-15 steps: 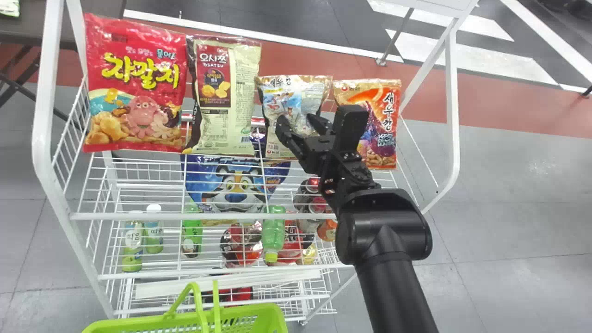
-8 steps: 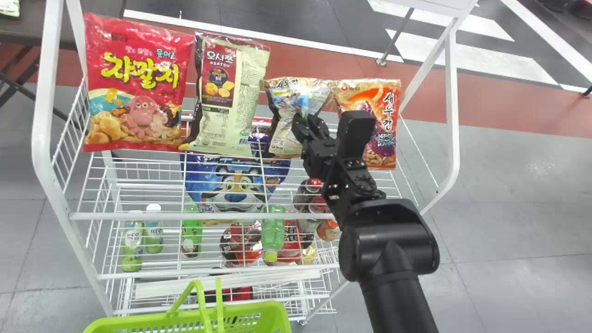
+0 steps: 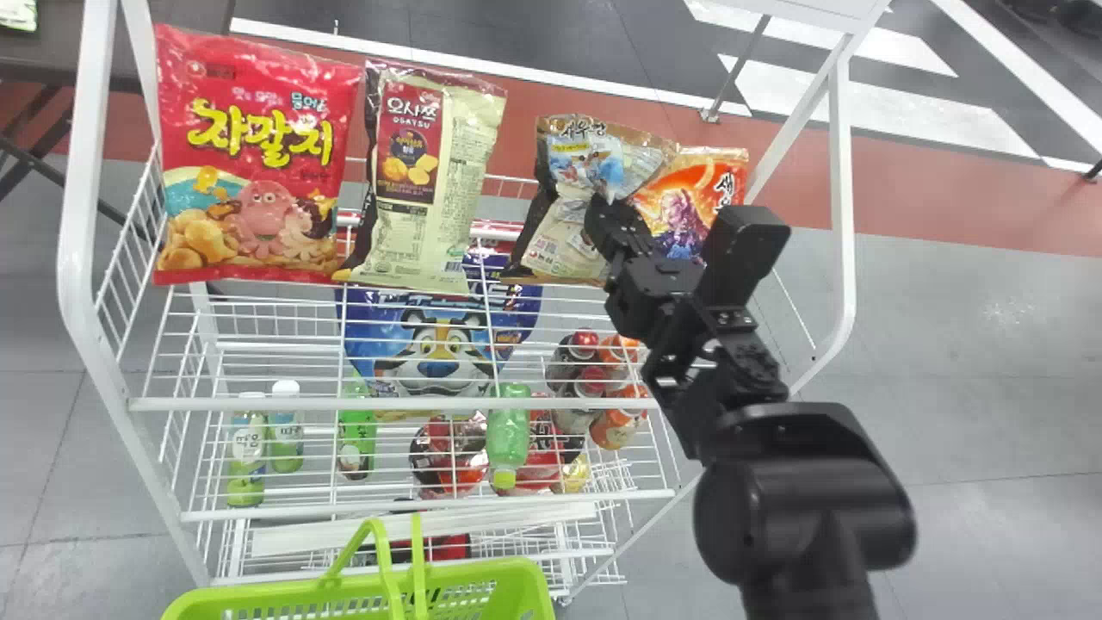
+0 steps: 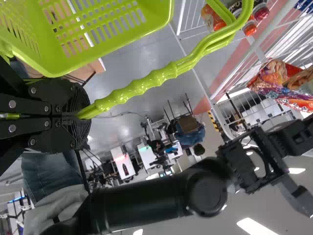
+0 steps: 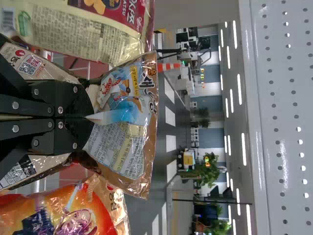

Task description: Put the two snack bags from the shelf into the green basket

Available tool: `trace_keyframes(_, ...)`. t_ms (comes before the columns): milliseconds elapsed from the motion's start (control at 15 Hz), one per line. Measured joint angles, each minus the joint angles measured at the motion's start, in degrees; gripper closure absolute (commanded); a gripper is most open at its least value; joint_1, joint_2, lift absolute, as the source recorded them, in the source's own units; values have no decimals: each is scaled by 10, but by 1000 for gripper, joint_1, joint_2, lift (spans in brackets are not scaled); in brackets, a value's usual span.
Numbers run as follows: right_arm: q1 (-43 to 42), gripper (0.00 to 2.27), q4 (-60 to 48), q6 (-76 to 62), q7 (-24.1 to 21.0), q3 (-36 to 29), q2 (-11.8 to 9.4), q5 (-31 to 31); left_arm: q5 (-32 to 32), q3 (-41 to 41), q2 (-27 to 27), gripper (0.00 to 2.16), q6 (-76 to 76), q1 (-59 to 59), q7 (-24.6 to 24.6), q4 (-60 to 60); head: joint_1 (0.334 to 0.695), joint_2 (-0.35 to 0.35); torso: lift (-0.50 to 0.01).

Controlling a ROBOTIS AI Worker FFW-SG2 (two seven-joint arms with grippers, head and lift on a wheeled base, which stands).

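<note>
Brown-topped snack bag now pinched in right gripper, shifted up and rightward, overlapping orange snack bag beside gripper; grasp looks made, carry remains. Left gripper clenches green basket by its handle.

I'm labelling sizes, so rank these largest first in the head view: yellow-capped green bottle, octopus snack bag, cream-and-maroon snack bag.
Octopus snack bag
Cream-and-maroon snack bag
Yellow-capped green bottle
</note>
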Motion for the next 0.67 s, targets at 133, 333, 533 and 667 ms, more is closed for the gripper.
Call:
trace_keyframes(133, 40, 2243, -92, 107, 9, -20, -2, -29, 0, 1, 1, 2138, 4, 2, -1, -12, 695, -350, -7)
trace_keyframes(333, 97, 2246, -215, 275, 32, -56, -4, -72, 5, 7, 0, 2138, 19, 2, -1, -36, 695, -350, -7)
trace_keyframes(533, 133, 2243, -301, 437, 50, -116, -4, -139, 7, 10, -2, 2138, 25, 2, 2, -46, 695, -350, -7)
trace_keyframes(667, 149, 2243, -345, 567, 55, -148, -3, -161, 7, 9, -2, 2138, 26, 2, 4, -47, 695, -350, -7)
